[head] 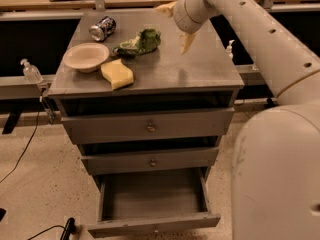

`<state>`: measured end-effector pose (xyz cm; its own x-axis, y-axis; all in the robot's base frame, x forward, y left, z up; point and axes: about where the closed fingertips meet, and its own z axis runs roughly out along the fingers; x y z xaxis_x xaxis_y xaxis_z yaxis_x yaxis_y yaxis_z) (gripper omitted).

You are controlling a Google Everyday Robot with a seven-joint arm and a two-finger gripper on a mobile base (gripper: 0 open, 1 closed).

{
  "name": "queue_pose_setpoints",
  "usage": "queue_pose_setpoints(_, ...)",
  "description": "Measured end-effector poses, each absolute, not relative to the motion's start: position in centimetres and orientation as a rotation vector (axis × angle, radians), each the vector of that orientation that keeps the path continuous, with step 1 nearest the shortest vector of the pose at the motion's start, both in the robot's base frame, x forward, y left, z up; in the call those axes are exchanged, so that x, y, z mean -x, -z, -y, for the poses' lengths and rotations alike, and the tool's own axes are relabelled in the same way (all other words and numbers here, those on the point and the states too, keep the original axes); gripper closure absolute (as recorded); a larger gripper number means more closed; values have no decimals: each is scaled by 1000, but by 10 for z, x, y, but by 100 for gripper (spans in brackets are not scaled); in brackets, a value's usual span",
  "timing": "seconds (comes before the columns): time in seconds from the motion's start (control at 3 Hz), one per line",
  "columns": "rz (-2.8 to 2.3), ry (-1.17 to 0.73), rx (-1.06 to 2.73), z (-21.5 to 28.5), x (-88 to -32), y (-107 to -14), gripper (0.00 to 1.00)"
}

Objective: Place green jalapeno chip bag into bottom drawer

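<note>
Hovering beside the green jalapeno chip bag (140, 42), the gripper (176, 25) has fingers (187, 42) spread, empty; bottom drawer (150, 226) stands open.

Dim warm light; soft glare on cabinet top (200, 69) below jaws.

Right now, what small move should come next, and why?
Probably ease the gripper left and down onto the chip bag: it lies ungrasped on the cabinet top, the gripper hangs open just right of it, and the bottom drawer already stands open.
</note>
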<state>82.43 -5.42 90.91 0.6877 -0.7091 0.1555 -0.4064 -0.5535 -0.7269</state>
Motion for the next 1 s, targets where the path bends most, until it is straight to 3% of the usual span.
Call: queue_pose_setpoints(1.0,-775,272,2041,-31,-857,-909,16)
